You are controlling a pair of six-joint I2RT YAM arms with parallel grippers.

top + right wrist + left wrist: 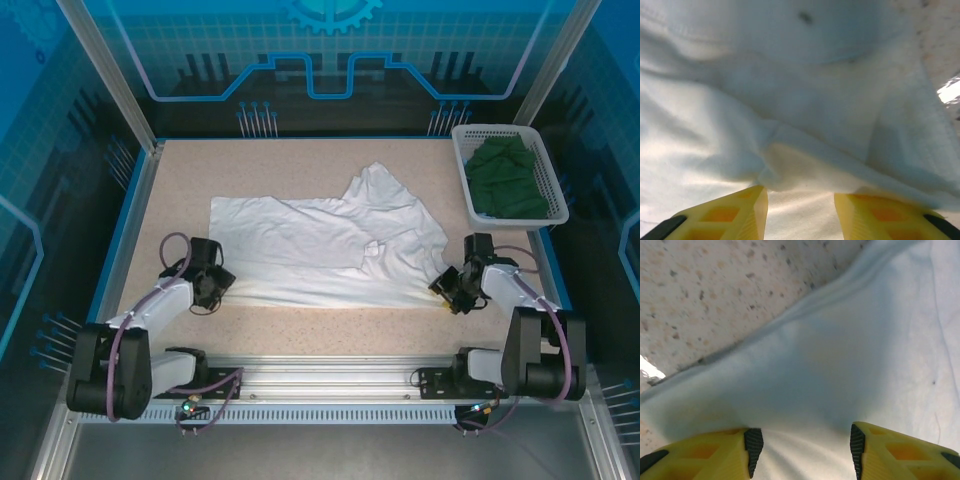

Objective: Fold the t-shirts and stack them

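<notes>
The white t-shirt [320, 245] lies spread across the middle of the table, its right part folded over and rumpled. My left gripper [212, 290] is down at the shirt's near left corner. In the left wrist view its jaws [804, 445] stand apart, with white cloth [840, 355] lying between the pads. My right gripper [447, 290] is at the near right corner. There its jaws [800, 205] also stand apart over the cloth, with a raised fold [790, 165] just ahead of the tips. The dark green t-shirt [508, 178] lies in the basket.
The white lattice basket [463, 170] stands at the table's back right corner. Speckled tabletop [180, 190] shows left of and behind the shirt, and a strip runs along the near edge. A blue rim borders the table.
</notes>
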